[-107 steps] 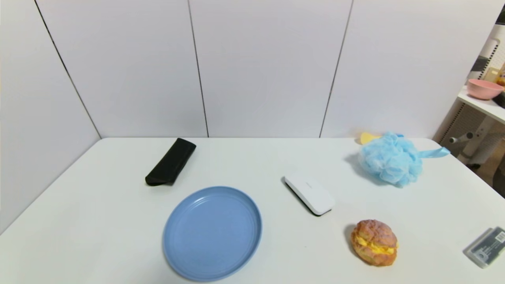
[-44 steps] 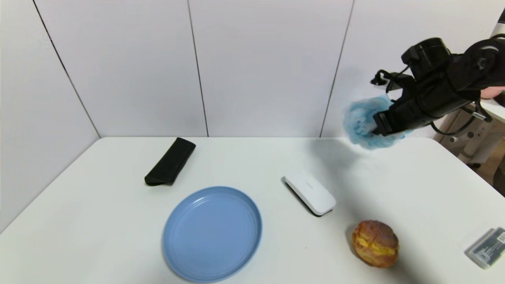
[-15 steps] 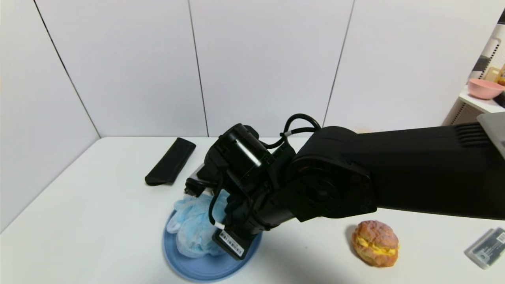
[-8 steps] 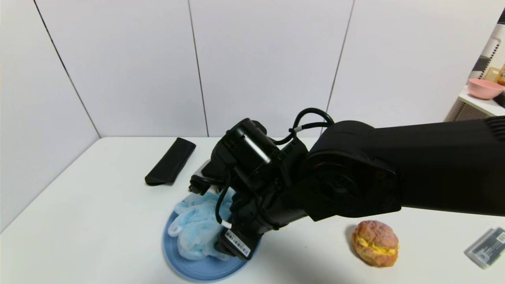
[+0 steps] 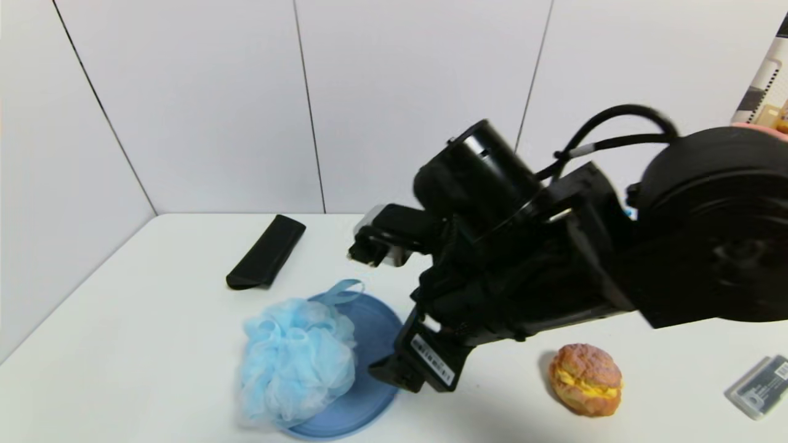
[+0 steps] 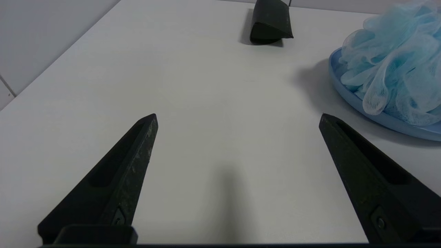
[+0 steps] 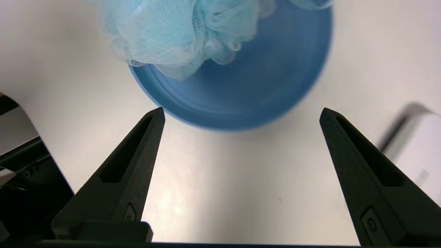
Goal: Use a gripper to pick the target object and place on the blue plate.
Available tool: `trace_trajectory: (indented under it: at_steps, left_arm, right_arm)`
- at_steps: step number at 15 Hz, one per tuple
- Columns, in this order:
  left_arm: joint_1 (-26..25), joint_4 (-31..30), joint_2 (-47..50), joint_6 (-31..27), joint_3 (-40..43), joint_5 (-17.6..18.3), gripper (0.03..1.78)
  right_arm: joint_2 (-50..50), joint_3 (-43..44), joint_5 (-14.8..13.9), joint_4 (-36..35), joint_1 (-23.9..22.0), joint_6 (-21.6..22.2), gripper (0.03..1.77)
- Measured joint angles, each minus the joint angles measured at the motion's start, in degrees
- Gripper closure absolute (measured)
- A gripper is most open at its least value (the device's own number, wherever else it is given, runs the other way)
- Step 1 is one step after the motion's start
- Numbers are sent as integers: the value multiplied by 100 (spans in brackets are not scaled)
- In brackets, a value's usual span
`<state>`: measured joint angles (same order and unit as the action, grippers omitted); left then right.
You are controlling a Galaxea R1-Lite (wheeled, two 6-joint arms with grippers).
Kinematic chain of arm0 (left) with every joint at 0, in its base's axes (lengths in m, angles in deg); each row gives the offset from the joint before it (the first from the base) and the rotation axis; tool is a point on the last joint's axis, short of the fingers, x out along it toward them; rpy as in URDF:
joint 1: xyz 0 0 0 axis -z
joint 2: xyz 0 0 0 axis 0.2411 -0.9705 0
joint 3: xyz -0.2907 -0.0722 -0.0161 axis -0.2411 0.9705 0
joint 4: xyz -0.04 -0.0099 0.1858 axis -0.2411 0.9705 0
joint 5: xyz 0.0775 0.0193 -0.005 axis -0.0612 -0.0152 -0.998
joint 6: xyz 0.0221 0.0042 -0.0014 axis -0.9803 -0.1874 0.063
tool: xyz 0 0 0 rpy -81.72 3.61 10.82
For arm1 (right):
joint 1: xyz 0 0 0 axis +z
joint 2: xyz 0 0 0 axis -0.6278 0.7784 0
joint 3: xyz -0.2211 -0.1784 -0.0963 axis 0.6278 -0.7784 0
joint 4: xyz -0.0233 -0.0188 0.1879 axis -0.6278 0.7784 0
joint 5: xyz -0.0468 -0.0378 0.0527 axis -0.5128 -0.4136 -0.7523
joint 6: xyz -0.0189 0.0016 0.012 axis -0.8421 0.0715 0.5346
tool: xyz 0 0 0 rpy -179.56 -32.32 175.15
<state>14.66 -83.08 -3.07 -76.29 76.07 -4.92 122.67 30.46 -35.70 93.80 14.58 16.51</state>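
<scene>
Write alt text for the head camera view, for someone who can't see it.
A fluffy light blue bath pouf sits on the left part of a blue plate on a white table, overhanging its rim. The black right gripper hangs open beside the plate, empty. A black case lies behind; a cream-filled bun sits to the right.

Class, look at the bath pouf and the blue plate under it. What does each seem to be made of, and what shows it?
Bath pouf: soft synthetic mesh, probably nylon; the fine netting and gathered, see-through ruffles show in the right wrist view.
Blue plate: likely matte plastic or melamine; even colour, dull surface, moulded rings and raised rim. Glazed ceramic cannot be ruled out.
</scene>
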Motion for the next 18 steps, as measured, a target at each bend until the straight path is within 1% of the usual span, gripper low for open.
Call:
trace_trajectory:
  at_steps: [2, 3, 4, 9, 12, 13, 15, 18]
  left_arm:
    - [0, 0, 0, 0, 0, -2, 12]
    - [0, 2, 0, -2, 0, -2, 12]
    - [0, 2, 0, -2, 0, -5, 12]
    - [0, 0, 0, 0, 0, -2, 12]
    - [0, 2, 0, 0, 0, -2, 12]
    - [0, 0, 0, 0, 0, -2, 12]
    - [0, 0, 0, 0, 0, -2, 12]
    - [-2, 2, 0, 0, 0, -2, 12]
  right_arm:
    - [-560, -306, 16, 2, -282, 4, 20]
    - [-873, -538, 22, 5, -527, 4, 19]
    - [-1176, -800, 24, 5, -851, 4, 18]
    - [-2857, -2514, 20, -48, -2853, -7, 13]
    - [-3983, -3355, 16, -293, -3743, -9, 12]
    - [-4376, -3650, 13, -480, -3975, -9, 12]
    - [-5243, -4447, 9, -1169, -4454, -16, 11]
    - [-6477, -6039, 20, -2677, -4937, -22, 11]
